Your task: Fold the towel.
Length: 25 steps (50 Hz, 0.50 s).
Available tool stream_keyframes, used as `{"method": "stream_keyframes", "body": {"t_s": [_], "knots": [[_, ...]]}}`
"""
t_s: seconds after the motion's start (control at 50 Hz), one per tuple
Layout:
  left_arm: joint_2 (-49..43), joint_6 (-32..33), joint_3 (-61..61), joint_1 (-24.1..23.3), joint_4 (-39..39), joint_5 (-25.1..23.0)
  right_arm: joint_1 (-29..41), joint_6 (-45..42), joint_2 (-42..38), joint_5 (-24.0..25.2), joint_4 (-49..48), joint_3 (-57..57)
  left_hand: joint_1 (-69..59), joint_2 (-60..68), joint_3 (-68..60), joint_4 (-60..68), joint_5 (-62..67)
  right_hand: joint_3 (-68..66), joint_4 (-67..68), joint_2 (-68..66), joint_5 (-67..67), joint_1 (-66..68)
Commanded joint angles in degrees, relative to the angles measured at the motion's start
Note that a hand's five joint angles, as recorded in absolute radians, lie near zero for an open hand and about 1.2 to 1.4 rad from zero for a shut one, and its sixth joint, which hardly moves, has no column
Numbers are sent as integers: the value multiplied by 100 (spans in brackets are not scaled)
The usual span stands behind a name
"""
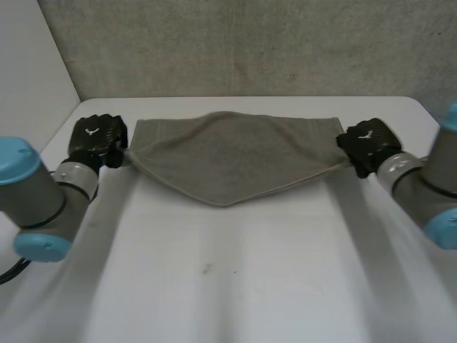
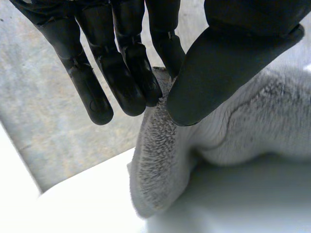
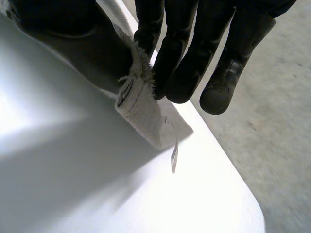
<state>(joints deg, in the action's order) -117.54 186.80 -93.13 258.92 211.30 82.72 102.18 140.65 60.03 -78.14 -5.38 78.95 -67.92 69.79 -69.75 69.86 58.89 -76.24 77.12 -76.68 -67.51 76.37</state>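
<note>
- The grey towel [image 1: 232, 153] is at the far part of the counter [image 1: 235, 279], spread between my two hands. Its middle sags to a point on the side nearest me.
- My left hand [image 1: 96, 139] has one end corner. In the left wrist view the thumb [image 2: 214, 73] presses the terry against my straight fingers [image 2: 133, 87], so that is a pinch on the towel.
- My right hand [image 1: 368, 143] has the opposite corner, and the right wrist view shows the hem caught between the thumb [image 3: 73, 43] and the fingers [image 3: 182, 77]. A small loop tag [image 3: 174, 155] dangles below the corner.
- I judge both pinches shallow, as each catches only the edge of the cloth. Pulling my hands apart could tug a corner free.
- The sagging middle is the next risk. If I lay the towel down slack, the point may land first and bunch, leaving a crooked fold.
- Uneven height between my hands would skew the edges, so the layers would not line up.
- My right hand is near the counter's edge, and a corner dropped there could trail over the side.
- I cannot tell whether the sagging point touches the counter.
- As for containers, I see none: the towel is the one loose thing here, with a rough grey wall [image 1: 250, 43] behind the counter.
</note>
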Motion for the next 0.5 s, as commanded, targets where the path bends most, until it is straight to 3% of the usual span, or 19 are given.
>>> {"method": "stream_keyframes", "body": {"t_s": [0.02,0.1,0.14,0.24,0.32,0.36,0.5], "knots": [[1643,559,-1090,325,-965,-10,-469,15,1694,27,1317,901,-1208,1021,-1025,1014,1111,-376,288,-332,-249,363],[2684,586,-1611,423,-1504,-133,-761,-56,2277,97,1988,1166,-1208,1021,-1025,1014,1111,-376,288,-332,-249,363],[3507,664,-2067,475,-1828,-509,-866,-126,2549,115,2217,1272,-1208,1021,-1025,1014,1111,-376,288,-332,-249,363],[4028,735,-2306,685,-1864,-1204,-936,-389,2962,413,2367,1439,-1208,1021,-1025,1014,1111,-376,288,-332,-249,363],[3844,735,-2244,765,-1856,-1355,-936,-346,2805,537,2244,1413,-1208,1021,-1025,1014,1111,-376,288,-332,-249,363],[3267,744,-2078,757,-1821,-1311,-919,-328,2514,537,2111,1360,-1208,1021,-1025,1014,1111,-376,288,-332,-249,363],[1897,744,-1324,616,-1628,-908,-744,-127,1014,204,1330,649,-1208,1021,-1025,1014,1111,-376,288,-332,-249,363]]}}
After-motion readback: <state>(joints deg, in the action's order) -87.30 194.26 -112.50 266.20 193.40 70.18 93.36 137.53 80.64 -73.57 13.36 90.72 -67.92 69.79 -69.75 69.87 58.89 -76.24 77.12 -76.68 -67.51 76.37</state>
